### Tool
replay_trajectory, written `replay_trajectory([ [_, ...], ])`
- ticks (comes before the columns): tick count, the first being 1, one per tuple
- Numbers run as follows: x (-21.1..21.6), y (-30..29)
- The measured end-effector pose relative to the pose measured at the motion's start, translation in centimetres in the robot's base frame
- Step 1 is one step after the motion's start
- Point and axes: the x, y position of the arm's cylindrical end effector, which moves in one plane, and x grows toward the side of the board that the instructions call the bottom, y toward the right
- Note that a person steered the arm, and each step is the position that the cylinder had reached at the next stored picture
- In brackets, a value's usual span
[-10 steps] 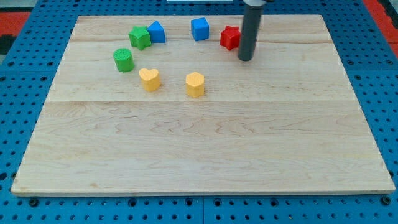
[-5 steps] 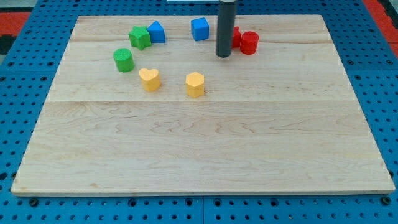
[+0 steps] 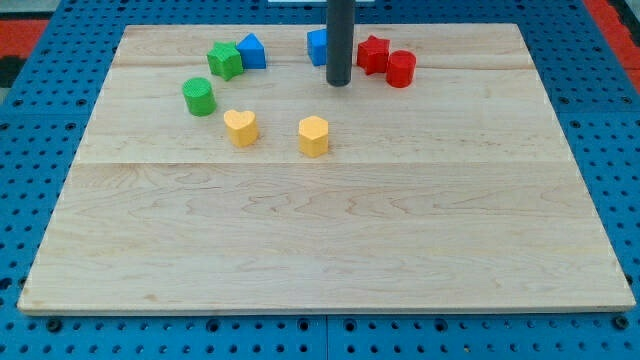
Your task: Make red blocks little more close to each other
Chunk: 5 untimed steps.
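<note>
A red star block (image 3: 373, 54) and a red cylinder (image 3: 401, 68) stand touching side by side near the view's top, right of centre. My tip (image 3: 339, 82) rests on the board just left of the red star, a small gap apart. The rod partly hides a blue cube (image 3: 317, 47) behind it.
A green star block (image 3: 225, 60) and a blue block (image 3: 252, 50) sit at the top left. A green cylinder (image 3: 199, 96) lies below them. A yellow heart block and a yellow hexagon block sit below the middle of the group. The wooden board (image 3: 330, 240) lies on a blue pegboard.
My tip has moved left, from right of the red star to its left side. The red cylinder, hidden by the rod before, now shows beside the star.
</note>
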Motion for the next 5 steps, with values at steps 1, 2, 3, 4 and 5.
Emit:
replay_trajectory([
  [1,3.6,3.9],
  [2,6.3,10.1],
  [3,6.4,12.4],
  [4,6.4,19.2],
  [5,6.4,21.7],
])
